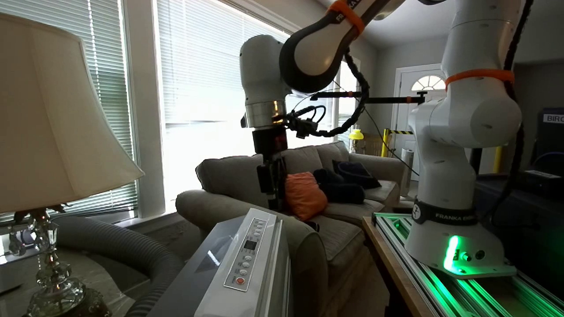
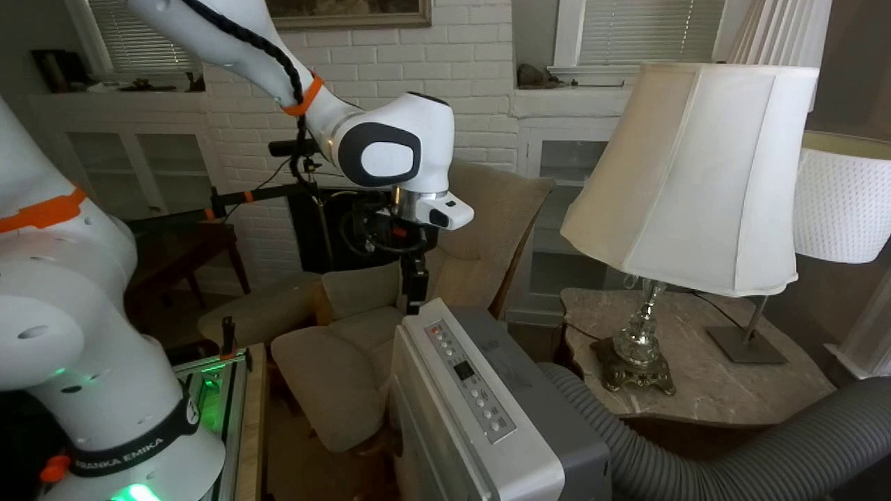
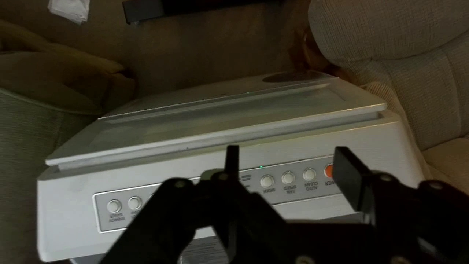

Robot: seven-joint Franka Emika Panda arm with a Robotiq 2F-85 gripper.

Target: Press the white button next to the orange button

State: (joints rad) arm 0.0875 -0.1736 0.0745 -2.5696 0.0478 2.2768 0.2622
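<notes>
The white button (image 3: 309, 174) marked auto clean sits beside the orange power button (image 3: 328, 171) on a grey control panel in the wrist view. The right finger partly covers the orange button. The same white button (image 1: 243, 272) and orange button (image 1: 240, 280) show in an exterior view. They also show at the panel's far end in an exterior view, white button (image 2: 440, 337) and orange button (image 2: 436, 330). My gripper (image 3: 287, 156) is open and empty, its fingers spread over the panel in the wrist view. In an exterior view the gripper (image 2: 415, 303) points down by the unit's far corner.
The panel is on top of a white and grey appliance (image 2: 518, 463) with a grey hose (image 2: 668, 449). More white buttons (image 3: 288, 178) line the panel. A lamp (image 2: 689, 181) stands on a side table beside it. A sofa (image 1: 220, 207) and an armchair (image 2: 348, 376) stand close by.
</notes>
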